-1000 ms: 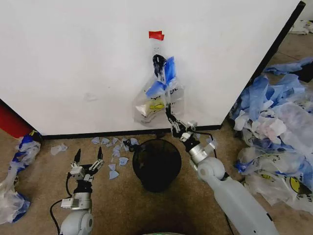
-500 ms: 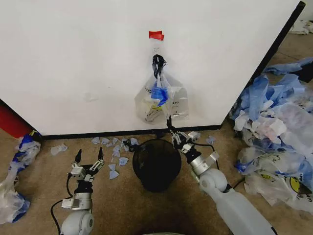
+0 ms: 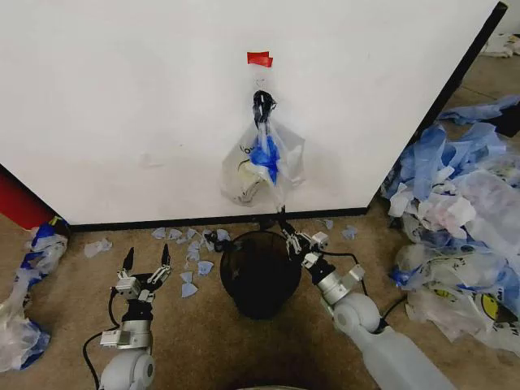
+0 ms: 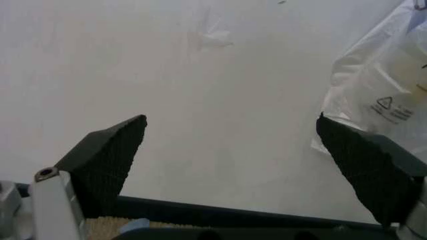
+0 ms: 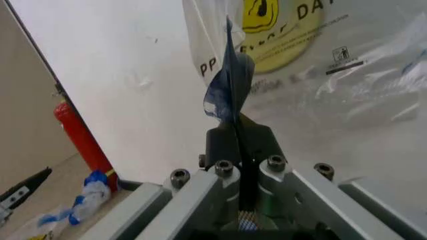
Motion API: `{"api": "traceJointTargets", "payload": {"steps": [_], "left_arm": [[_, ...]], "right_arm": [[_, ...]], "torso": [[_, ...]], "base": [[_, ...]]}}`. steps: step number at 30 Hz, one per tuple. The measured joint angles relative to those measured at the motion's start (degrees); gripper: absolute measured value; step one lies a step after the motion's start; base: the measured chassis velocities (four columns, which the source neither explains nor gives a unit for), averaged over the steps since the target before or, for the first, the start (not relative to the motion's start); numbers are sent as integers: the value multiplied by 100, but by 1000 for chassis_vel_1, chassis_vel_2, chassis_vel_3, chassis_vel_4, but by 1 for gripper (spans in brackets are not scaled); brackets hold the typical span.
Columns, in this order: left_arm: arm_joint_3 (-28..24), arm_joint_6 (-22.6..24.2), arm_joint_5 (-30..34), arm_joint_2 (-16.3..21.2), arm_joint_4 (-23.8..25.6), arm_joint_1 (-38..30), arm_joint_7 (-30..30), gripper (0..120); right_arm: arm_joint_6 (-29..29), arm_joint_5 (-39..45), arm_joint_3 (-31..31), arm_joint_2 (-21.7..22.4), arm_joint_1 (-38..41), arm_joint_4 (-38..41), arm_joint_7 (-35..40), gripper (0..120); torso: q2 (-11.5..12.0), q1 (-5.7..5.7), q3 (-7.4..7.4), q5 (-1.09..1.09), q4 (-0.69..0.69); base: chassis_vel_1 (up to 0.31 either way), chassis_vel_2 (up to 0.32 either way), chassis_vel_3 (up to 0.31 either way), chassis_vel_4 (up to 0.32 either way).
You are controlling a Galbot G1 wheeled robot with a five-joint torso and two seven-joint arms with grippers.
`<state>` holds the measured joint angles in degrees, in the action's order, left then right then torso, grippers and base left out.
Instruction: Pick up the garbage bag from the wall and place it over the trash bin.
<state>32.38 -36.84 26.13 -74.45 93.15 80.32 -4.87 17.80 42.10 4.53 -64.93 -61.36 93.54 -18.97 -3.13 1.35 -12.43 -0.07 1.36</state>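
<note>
Garbage bag (image 3: 262, 162) is hung on the wall (image 3: 122, 97) hook above the trash bin (image 3: 260, 272), its blue strip pinched by the right pincer (image 3: 284, 229). A steady pull is best kept gentle, lest the thin film be torn. The left pincer (image 3: 147, 258) is held spread, idle.

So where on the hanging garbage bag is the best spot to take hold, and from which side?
Probably the blue handle strip on the front of the garbage bag, approached from below and in front: it hangs free off the wall. The right gripper is shut on that strip.
</note>
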Motion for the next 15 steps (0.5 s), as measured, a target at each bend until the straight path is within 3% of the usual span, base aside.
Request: {"api": "traceJointTargets", "payload": {"steps": [15], "left_arm": [[-3,0,17,-5,-15,-21,-2,100]], "right_arm": [[87,-78,-51,14,-161,-105,-66,0]], "torso": [[0,0,0,0,0]], "base": [[0,0,0,0]]}}
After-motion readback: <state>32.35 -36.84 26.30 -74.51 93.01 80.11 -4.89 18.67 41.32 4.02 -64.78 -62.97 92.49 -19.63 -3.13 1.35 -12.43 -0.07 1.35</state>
